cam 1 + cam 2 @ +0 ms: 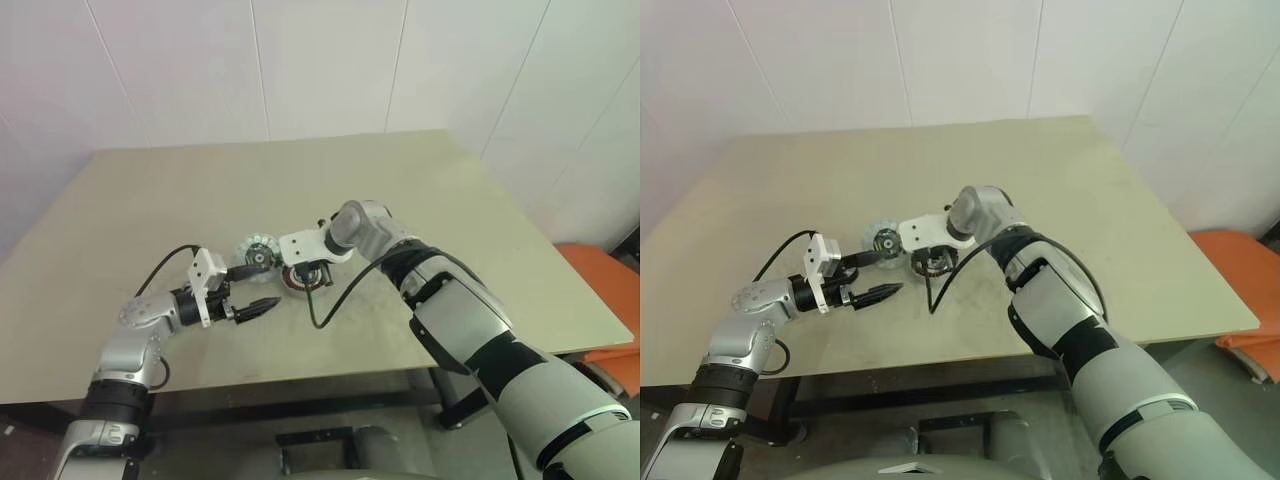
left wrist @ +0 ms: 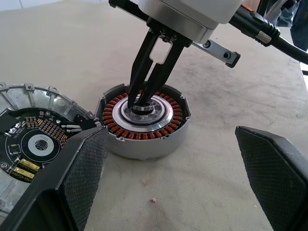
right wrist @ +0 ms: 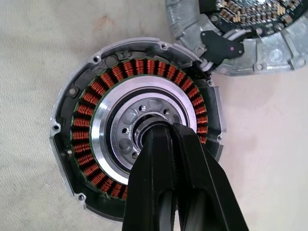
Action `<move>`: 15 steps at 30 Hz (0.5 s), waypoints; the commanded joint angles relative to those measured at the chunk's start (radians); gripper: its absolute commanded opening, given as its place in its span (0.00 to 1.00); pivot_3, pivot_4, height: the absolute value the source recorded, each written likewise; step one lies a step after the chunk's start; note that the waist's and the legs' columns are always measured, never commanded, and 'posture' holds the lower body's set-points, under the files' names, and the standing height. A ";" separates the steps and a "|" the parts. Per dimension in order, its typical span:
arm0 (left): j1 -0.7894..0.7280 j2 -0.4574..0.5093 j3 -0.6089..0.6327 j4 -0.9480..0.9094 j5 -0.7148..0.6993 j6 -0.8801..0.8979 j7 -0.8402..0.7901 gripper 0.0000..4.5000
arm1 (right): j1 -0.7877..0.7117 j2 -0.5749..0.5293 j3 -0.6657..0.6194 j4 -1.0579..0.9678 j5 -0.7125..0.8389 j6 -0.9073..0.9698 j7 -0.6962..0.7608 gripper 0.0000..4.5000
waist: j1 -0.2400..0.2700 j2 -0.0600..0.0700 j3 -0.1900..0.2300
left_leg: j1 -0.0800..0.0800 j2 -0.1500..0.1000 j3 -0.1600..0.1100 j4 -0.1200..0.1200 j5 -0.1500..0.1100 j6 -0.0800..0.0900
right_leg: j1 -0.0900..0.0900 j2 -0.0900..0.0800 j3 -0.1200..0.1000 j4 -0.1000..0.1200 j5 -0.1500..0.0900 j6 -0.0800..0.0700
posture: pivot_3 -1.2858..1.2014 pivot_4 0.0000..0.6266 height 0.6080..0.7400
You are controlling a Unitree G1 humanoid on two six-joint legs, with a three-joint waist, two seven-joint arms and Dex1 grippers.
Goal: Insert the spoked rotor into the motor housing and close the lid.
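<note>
From the head views, the right gripper points steeply down onto the spoked rotor, which lies flat near the middle of the table. Just to the rotor's left lies the lid, a round silvery disc with a black centre. The left gripper hangs level just near and left of both parts, its jaws spread wide and holding nothing; it is the arm closer to the lid.

In the left wrist view, the rotor already sits inside the motor housing, a shallow grey cast-metal cup, copper windings ringing a polished steel collar. The right gripper's black jaws come down at a slant, closed together with tips at the centre hub. The lid touches the housing's side, its inner face up with a dark circuit board, and lies to one side of the line between the left jaws, which bracket the housing.

In the right wrist view, the rotor's axis points up at the camera; the shut jaws reach its bore. The housing rim shows screw lugs. The lid lies just beside, ribbed metal.
</note>
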 commanded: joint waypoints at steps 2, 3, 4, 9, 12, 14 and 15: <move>-0.014 0.001 0.005 -0.017 0.003 -0.014 0.003 1.00 | -0.037 -0.022 0.032 0.000 -0.035 -0.026 0.035 0.01 | 0.001 0.000 0.000 | 0.000 0.000 0.000 -0.001 0.000 0.000 | 0.000 0.000 0.000 -0.001 0.000 0.000 | 0.52 0.00 1.00; -0.014 0.000 0.004 -0.016 0.003 -0.015 0.003 1.00 | -0.043 -0.023 0.035 0.001 -0.038 -0.030 0.037 0.01 | 0.001 0.000 0.000 | -0.001 0.000 0.000 -0.001 0.000 0.000 | 0.000 0.000 0.000 -0.002 0.000 0.000 | 0.52 0.00 1.00; -0.014 -0.002 0.003 -0.016 0.003 -0.015 0.004 1.00 | -0.048 -0.024 0.039 0.001 -0.042 -0.036 0.040 0.01 | 0.001 0.000 0.000 | -0.001 -0.001 0.000 -0.002 0.000 0.000 | 0.000 -0.001 0.000 -0.003 0.000 0.000 | 0.52 0.00 1.00; -0.012 -0.008 0.000 -0.015 0.005 -0.018 0.006 1.00 | -0.065 -0.028 0.053 0.002 -0.055 -0.062 0.065 0.01 | 0.002 0.000 0.000 | -0.001 -0.001 0.000 -0.007 0.000 0.000 | 0.000 -0.001 0.000 -0.007 0.002 -0.003 | 0.52 0.00 1.00; -0.011 -0.009 0.001 -0.014 0.006 -0.019 0.006 1.00 | -0.072 -0.030 0.050 -0.002 -0.046 -0.075 0.098 0.01 | 0.002 0.000 0.000 | -0.001 -0.001 0.000 -0.008 0.000 0.000 | 0.000 -0.001 0.000 -0.008 0.002 -0.003 | 0.52 0.00 1.00; -0.010 -0.011 0.001 -0.012 0.007 -0.020 0.006 1.00 | -0.075 -0.031 0.042 -0.009 -0.034 -0.083 0.124 0.01 | 0.002 0.000 0.000 | -0.001 -0.001 0.000 -0.009 0.000 0.000 | 0.000 -0.001 0.000 -0.009 0.002 -0.003 | 0.52 0.00 1.00; -0.010 -0.012 0.000 -0.011 0.008 -0.021 0.007 1.00 | -0.075 -0.031 0.038 -0.012 -0.027 -0.086 0.137 0.01 | 0.002 -0.001 0.000 | -0.001 -0.001 0.000 -0.009 0.000 0.000 | 0.000 -0.001 0.000 -0.009 0.002 -0.003 | 0.52 0.00 1.00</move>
